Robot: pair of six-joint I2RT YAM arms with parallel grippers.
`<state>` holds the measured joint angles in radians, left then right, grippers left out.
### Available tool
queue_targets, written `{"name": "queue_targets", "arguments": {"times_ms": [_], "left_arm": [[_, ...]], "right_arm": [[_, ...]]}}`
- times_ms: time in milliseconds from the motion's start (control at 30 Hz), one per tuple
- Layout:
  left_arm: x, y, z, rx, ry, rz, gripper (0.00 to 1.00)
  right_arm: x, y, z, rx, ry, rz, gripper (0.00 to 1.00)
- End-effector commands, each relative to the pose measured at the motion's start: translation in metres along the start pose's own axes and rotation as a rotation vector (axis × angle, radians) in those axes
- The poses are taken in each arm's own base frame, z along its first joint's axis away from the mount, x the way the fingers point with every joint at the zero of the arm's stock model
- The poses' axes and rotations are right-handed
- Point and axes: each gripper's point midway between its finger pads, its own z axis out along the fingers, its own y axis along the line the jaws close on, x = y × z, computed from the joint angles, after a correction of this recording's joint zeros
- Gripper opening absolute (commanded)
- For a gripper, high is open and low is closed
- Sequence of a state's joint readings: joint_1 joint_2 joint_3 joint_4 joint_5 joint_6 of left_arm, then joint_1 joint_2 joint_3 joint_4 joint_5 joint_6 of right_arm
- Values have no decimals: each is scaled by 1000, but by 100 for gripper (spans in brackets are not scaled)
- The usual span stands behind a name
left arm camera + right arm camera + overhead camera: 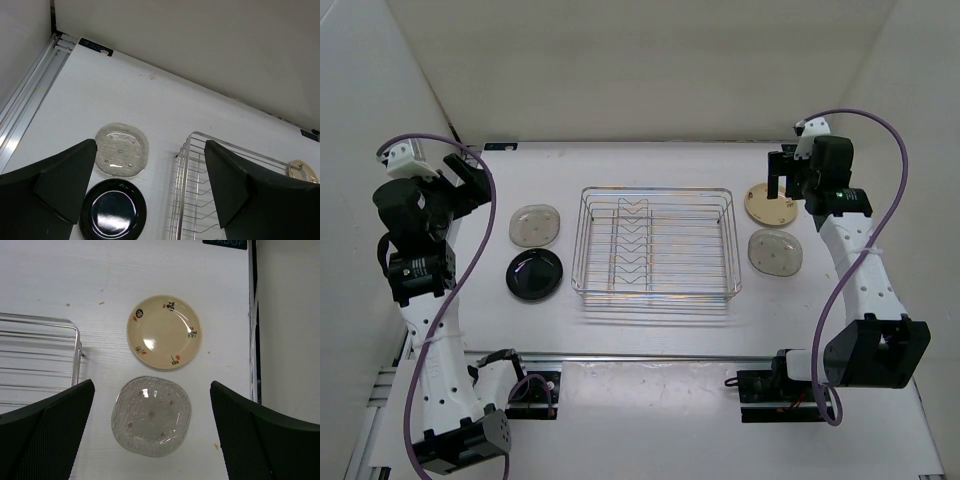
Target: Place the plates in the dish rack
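My left gripper [150,144] is spread wide with nothing between the fingers. It hangs above the table [650,160] off the rack's left side. My right gripper [151,387] is likewise released and grasps nothing. In the top view it hovers over the far edge of the tan plate [165,332].

The dish rack [656,190] stands in the middle of the table, its row of V-shaped dividers running from 12 to 6 o'clock left of its centre. All four plates lie flat on the table outside it, two on each side.

Seen from the rack in the top view, the left grey plate [121,150] sits at about 9 to 10 o'clock. The black plate [113,210] sits at 8 to 9 o'clock. The black one lies at 6 o'clock of the grey one, close beside it, and I cannot tell whether their rims touch.

On the other side, the tan plate sits at about 2 o'clock from the rack and bears small dark and red marks around its rim. The right grey plate [151,416] lies at 6 o'clock of the tan one. Their rims are very near, with a thin strip of table showing between them in my right wrist view.
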<state>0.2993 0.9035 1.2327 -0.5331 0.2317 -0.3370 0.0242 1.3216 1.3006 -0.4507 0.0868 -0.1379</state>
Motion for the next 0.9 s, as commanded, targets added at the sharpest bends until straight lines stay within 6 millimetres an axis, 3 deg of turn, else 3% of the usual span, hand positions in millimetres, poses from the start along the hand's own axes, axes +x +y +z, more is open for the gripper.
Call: {"name": "queue_targets", "arguments": {"times_ms": [0, 100, 233, 400, 467, 500, 567, 733, 800, 867], "left_arm": [[-4, -8, -5, 48, -14, 44, 99], [1, -19, -7, 128, 9, 104, 99], [-2, -19, -9, 117, -2, 74, 99], [23, -20, -5, 193, 59, 184, 99], [23, -16, -3, 182, 53, 214, 99], [28, -3, 6, 124, 68, 216, 99], [32, 4, 13, 107, 88, 241, 99], [70, 31, 44, 66, 220, 248, 99], [83, 41, 56, 47, 269, 243, 99], [94, 38, 63, 91, 310, 234, 99]], "right_arm": [[-7, -8, -6, 27, -37, 0, 100], [-6, -11, -6, 35, -36, 4, 100], [-4, -9, -3, 25, -28, 4, 100], [-1, -13, -4, 33, -14, -46, 100], [0, -18, -4, 57, -9, -74, 100], [-4, -24, -4, 85, -18, -105, 100], [3, -29, 5, 108, 3, -136, 100], [13, -45, 12, 163, 34, -225, 100], [12, -52, 12, 167, 22, -194, 100], [25, -48, 16, 124, 38, -106, 100]]}}
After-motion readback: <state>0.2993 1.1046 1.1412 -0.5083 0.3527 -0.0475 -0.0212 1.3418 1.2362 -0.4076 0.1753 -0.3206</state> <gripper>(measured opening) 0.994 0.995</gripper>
